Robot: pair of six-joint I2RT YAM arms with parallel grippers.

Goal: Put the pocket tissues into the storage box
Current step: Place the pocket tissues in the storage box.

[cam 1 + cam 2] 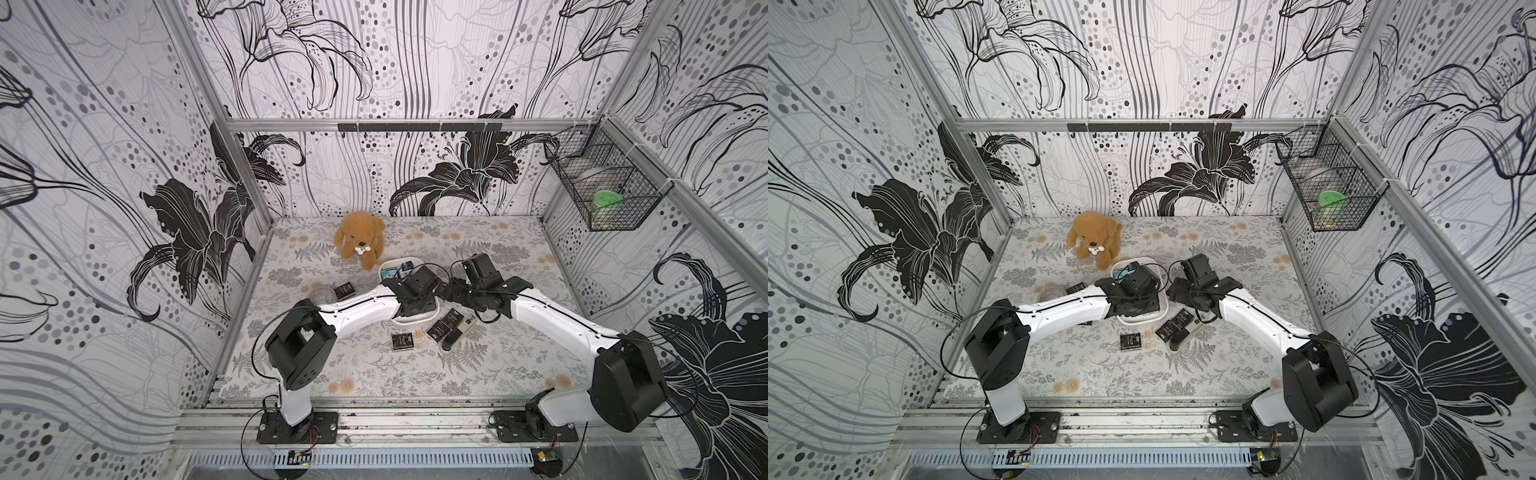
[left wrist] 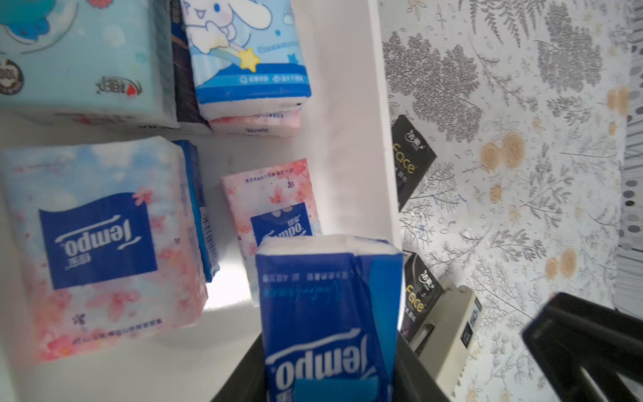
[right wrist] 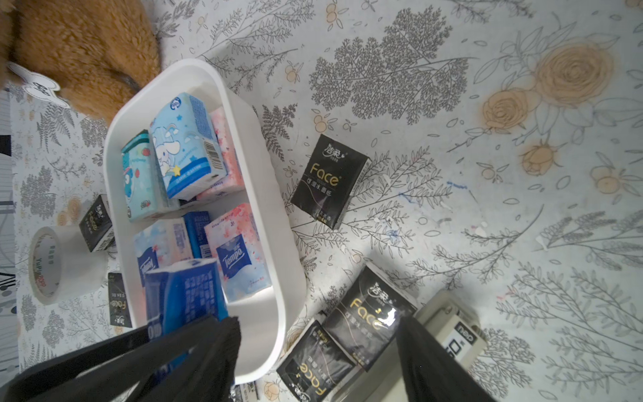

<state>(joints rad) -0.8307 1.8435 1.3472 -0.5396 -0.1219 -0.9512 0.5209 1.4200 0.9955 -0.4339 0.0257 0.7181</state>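
Observation:
My left gripper [image 2: 327, 383] is shut on a dark blue pocket tissue packet [image 2: 327, 313] and holds it over the near end of the white storage box [image 2: 348, 139]. Several light blue, teal and pink-white packets lie inside, among them a large pink one [image 2: 101, 243]. My right gripper [image 3: 316, 330] stands open just outside the box's rim [image 3: 275, 209], above two black packets [image 3: 368, 313] on the table. Another black packet [image 3: 330, 181] lies beside the box. In both top views the arms meet over the box [image 1: 411, 320].
A beige stapler [image 2: 449, 334] lies next to the black packets. A roll of tape [image 3: 52, 264] and two black packets [image 3: 95, 222] sit on the box's other side. A brown plush dog [image 1: 359, 239] sits behind the box. One black packet [image 1: 402, 341] lies in front. A wire basket [image 1: 602, 183] hangs on the right wall.

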